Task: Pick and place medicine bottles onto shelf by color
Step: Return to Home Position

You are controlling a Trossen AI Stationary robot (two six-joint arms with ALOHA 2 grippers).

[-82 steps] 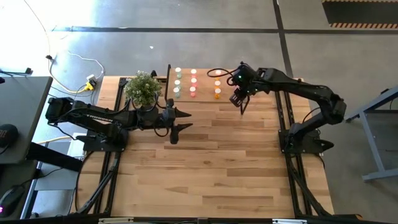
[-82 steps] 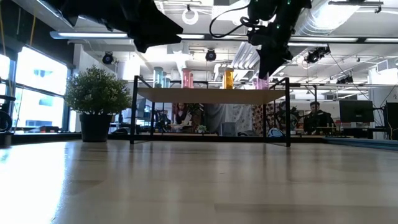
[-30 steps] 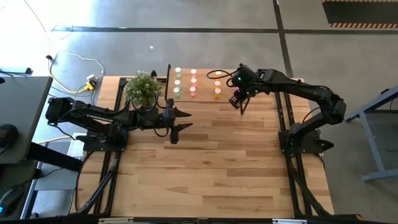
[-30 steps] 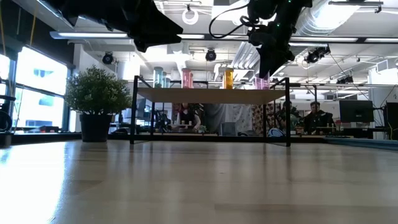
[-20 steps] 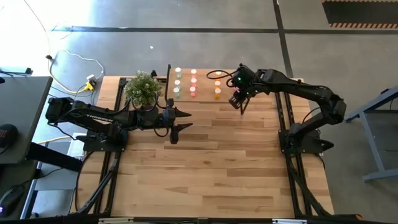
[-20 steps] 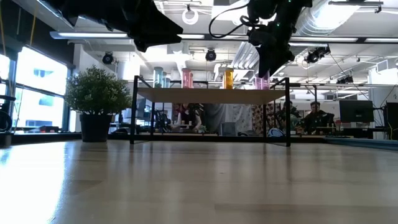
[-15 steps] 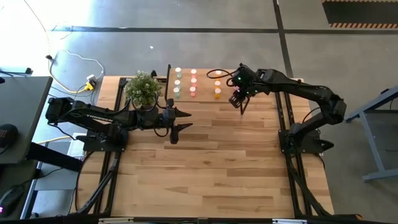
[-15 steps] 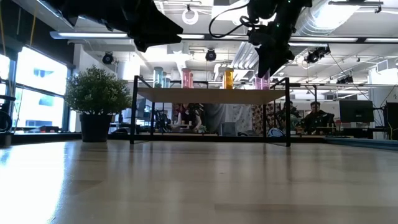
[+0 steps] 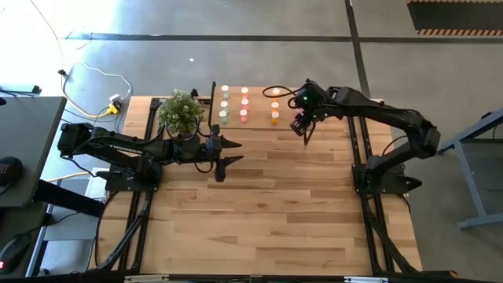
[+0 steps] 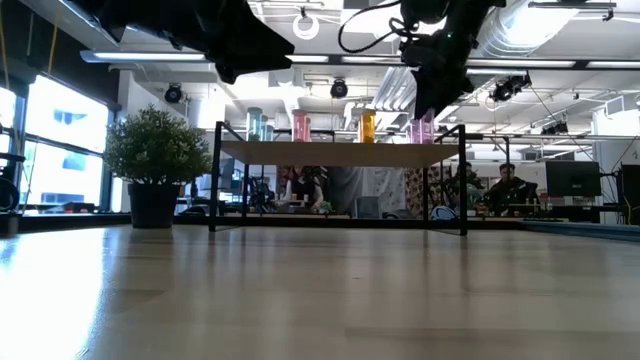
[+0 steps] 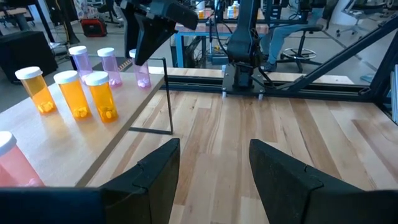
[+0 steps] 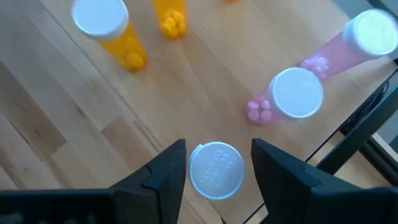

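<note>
Daylight floods in from the tall window [image 10: 18, 130] on the left, ceiling lamps [image 10: 306, 24] burn far off — the table [image 10: 300, 300] gleams pale, the medicine bottles [image 10: 367, 127] glow translucent, the left arm [image 10: 200, 30] overhead is black silhouette.

Both arms stretch out, left gripper [image 9: 233, 152] and right gripper [image 9: 305, 134] fingers parted.
</note>
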